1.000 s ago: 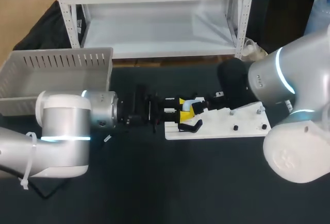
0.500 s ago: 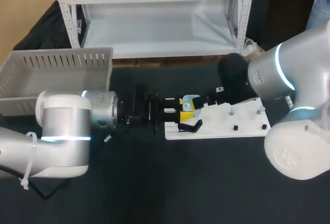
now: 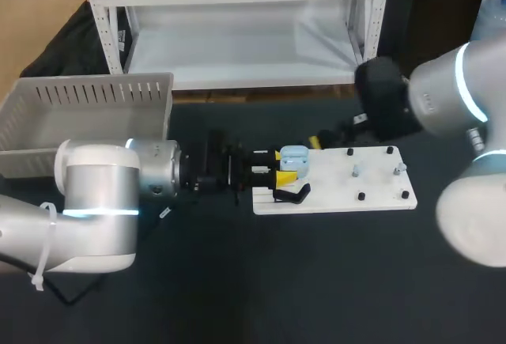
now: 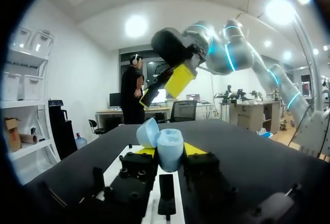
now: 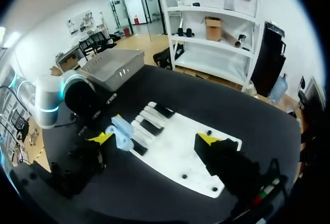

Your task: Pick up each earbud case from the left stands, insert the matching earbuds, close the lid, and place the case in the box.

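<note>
The left pincer (image 3: 281,167) is clenched on the light blue earbud case (image 4: 170,144), whose lid is hinged open. The case is held just over the left edge of the white board (image 3: 371,194). The right pincer (image 5: 154,138) is spread wide with nothing gripped and is raised near the board's far edge. The grey box (image 3: 87,107) is set at the far left corner of the worktop (image 3: 277,281).

Case (image 4: 170,149): cannot tell if filled with earbuds or not; too small in the head view, seen only from the side in the left wrist view. Cut off by the edges: box (image 3: 87,95), both arms. Hidden behind own wrist, save one yellow tip: right gripper (image 3: 316,140). Small but plain to see: pegs on the board (image 3: 379,190).
</note>
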You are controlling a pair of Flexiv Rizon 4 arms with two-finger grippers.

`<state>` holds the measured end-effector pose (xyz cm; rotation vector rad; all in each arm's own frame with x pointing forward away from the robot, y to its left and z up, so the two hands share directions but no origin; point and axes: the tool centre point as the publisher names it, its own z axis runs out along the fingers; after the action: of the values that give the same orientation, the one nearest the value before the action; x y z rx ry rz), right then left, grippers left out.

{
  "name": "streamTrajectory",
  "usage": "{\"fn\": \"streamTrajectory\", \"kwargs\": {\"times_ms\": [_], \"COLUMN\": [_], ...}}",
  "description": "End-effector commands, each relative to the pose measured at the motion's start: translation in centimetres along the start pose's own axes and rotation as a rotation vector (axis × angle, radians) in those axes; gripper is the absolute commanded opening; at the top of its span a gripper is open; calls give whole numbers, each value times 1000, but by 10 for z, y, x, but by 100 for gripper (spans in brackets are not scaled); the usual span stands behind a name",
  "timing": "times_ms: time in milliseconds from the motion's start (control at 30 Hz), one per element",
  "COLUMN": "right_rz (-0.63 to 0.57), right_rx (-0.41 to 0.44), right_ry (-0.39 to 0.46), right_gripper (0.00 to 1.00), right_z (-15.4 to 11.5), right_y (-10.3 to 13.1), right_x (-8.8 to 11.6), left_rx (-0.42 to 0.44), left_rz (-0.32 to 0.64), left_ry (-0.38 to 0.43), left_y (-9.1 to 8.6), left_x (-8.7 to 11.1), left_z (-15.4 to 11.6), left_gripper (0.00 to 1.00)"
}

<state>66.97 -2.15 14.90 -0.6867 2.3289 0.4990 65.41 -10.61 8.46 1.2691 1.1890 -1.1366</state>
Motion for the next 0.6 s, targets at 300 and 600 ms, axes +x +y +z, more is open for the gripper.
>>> {"fn": "streamTrajectory", "kwargs": {"times_ms": [300, 600], "right_rz": [-18, -77], "right_rx": [464, 509], "right_ry": [157, 285], "right_gripper": [100, 45], "right_z": [-52, -30], "right_y": [-60, -85], "right_x": [41, 71], "left_rx": [-6, -6], "left_rz": [2, 2], "left_ry": [-2, -2], "left_y": [-2, -2], "left_x": [0, 0], "left_z": [0, 0], "left_gripper": [0, 0]}}
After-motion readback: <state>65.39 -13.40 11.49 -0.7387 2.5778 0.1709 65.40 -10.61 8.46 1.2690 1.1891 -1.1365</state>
